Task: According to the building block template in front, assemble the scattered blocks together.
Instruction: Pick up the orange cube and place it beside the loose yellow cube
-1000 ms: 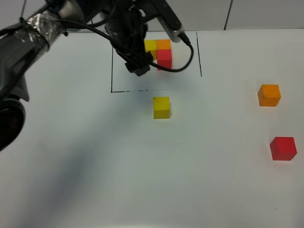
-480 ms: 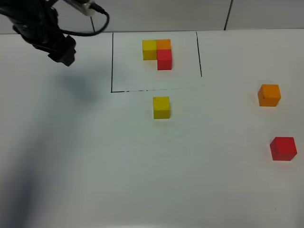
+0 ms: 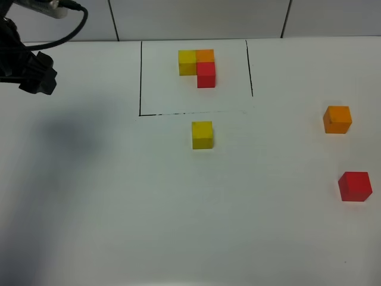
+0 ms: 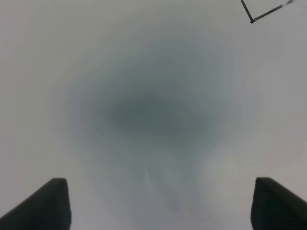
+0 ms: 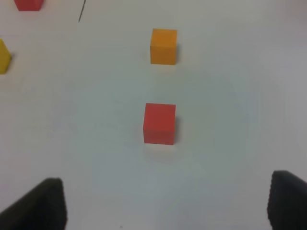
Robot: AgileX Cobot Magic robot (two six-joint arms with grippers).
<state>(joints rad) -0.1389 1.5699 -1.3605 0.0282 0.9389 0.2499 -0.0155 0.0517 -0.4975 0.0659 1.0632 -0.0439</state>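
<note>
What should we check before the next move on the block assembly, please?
1. The template sits whole inside the outlined box: ok.
2. The yellow block stands free just outside the box: ok.
3. The orange block and red block lie apart with nothing over them: ok.
4. The left jaws are open with nothing between them: ok.
5. The right jaws are open and empty, facing the red block: ok.
6. Loose blocks joined as in the template: not ok, none of them touch.
</note>
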